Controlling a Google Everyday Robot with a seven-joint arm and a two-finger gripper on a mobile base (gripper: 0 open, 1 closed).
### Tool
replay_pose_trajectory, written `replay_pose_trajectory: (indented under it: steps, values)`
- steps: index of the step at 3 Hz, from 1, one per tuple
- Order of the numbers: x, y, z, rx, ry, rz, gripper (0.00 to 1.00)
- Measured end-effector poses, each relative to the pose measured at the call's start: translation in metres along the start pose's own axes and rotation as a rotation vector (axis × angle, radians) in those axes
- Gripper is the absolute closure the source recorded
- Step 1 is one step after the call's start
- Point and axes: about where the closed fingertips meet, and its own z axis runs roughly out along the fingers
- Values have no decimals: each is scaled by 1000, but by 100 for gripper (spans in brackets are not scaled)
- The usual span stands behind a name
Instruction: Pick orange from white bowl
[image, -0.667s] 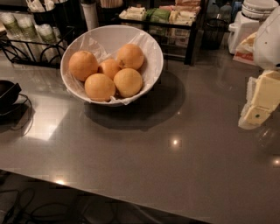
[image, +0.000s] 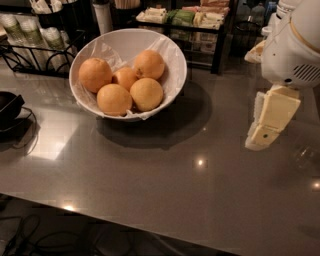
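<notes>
**Orange still in the bowl, gripper moving in from the side**

The gripper (image: 270, 120) hangs at 3 o'clock, empty, well apart from the bowl (image: 183, 82) up at 11. It's spread wide open.

I'd go for the orange (image: 146, 94) at 5 o'clock in the pile. It sits low, and its right side is bare. It's probably firm with a bit of heft, and the dimpled peel should give decent grip. Being round, it'll roll if pinched off-centre, so I'd come from above and squeeze across the widest part. Another one touches it at 9 o'clock, and the paper liner (image: 107, 50) could snag.
</notes>
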Motion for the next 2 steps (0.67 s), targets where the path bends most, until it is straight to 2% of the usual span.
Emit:
replay_pose_trajectory:
  steps: [1,2]
  values:
    - [-56,5,17,-5,-57,-106,0]
    - [-100,16,16,8,-117,-205,0]
